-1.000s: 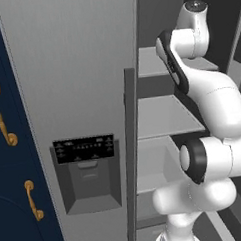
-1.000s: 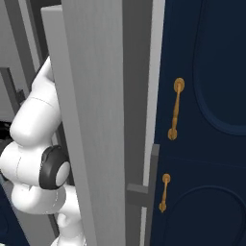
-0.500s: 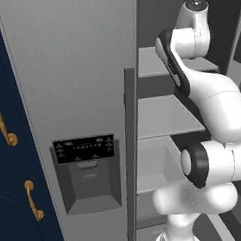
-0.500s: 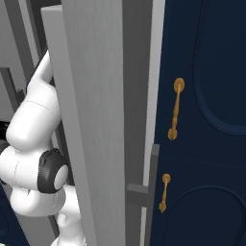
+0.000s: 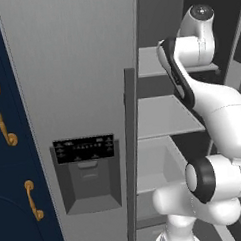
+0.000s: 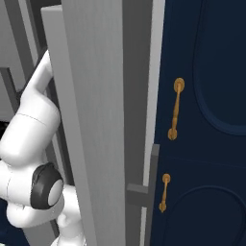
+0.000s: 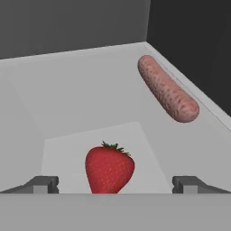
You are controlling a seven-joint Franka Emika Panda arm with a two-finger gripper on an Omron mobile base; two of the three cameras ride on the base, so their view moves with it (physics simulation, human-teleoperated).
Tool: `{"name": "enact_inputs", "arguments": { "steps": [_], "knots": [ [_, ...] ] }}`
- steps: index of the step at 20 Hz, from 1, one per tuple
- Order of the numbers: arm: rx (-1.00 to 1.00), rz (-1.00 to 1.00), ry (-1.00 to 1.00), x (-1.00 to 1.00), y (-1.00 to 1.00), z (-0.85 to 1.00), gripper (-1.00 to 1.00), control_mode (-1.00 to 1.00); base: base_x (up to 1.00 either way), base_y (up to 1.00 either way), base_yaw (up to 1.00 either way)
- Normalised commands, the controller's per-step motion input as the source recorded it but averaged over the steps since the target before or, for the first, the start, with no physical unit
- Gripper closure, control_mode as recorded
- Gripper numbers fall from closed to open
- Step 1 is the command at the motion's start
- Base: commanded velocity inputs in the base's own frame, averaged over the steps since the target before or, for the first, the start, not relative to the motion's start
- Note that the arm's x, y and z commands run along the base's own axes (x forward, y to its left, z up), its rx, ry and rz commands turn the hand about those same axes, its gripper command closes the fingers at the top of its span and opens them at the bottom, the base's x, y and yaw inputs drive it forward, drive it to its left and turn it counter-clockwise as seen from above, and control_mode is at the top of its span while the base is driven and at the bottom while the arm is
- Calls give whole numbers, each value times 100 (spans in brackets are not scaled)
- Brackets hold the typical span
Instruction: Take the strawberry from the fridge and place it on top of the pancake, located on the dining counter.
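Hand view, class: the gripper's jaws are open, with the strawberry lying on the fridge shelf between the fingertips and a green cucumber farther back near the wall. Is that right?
Not quite. The item farther back is a reddish-brown sausage, not a green cucumber. The hand view shows it. The rest holds: the gripper is open and the strawberry lies on the fridge shelf between its fingertips.

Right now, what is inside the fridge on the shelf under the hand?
A strawberry between the open hand's fingertips, and a sausage farther back. The berry's base is hidden.
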Motion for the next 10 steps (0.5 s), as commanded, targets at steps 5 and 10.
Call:
{"name": "enact_inputs", "arguments": {
  "steps": [5,10],
  "knots": [
    [0,-1,10,11,0,-16,-100,-100,0,0,0],
    [0,-1,6,35,-1,0,-100,-100,0,0,0]
  ]
}}
